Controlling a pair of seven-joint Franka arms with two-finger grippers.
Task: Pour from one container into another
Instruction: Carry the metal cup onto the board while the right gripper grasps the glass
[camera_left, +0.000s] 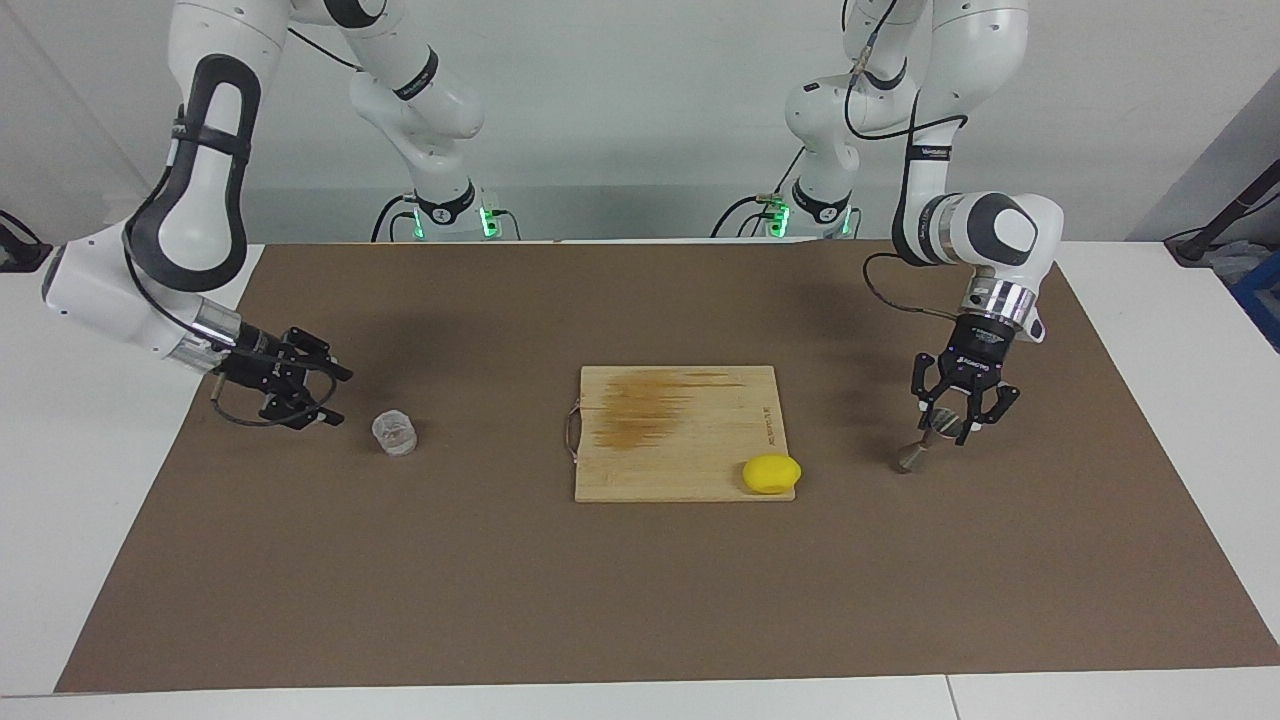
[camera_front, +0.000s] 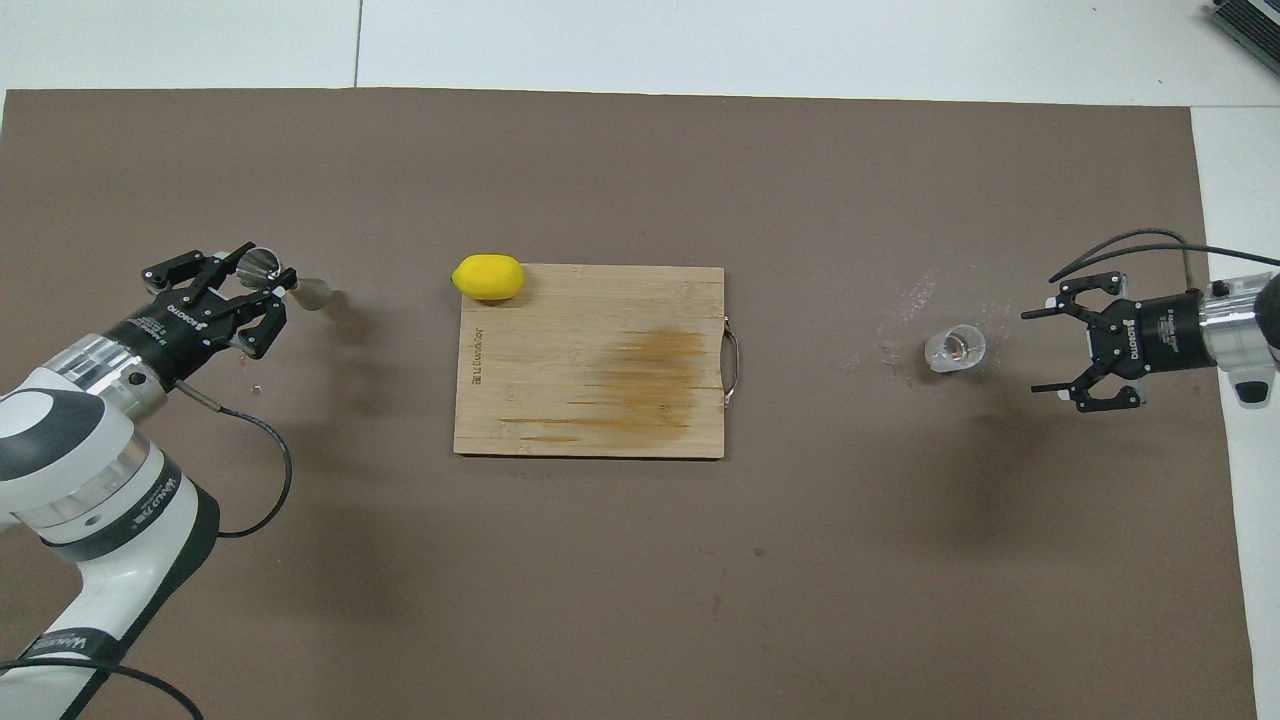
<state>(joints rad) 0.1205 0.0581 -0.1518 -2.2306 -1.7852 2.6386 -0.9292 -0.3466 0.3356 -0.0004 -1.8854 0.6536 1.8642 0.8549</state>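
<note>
Brown mat (camera_left: 640, 600) covers most of the table, with a wooden board (camera_left: 680, 440) in the middle and a lemon (camera_left: 770, 474) on its corner. Left gripper (camera_left: 958, 425) is clamped on the jigger (camera_left: 922, 447), which sits tilted at the left arm's end. Right gripper (camera_left: 300, 395) hangs spread wide just beside the cup (camera_left: 395, 434), not touching it, at the right arm's end.

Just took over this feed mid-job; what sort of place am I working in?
Most likely a robotics lab bench set up as a mock kitchen or bar counter: a brown mat over a white table, a wooden cutting board with a lemon, plus a clear cup and metal jigger for pouring.
</note>
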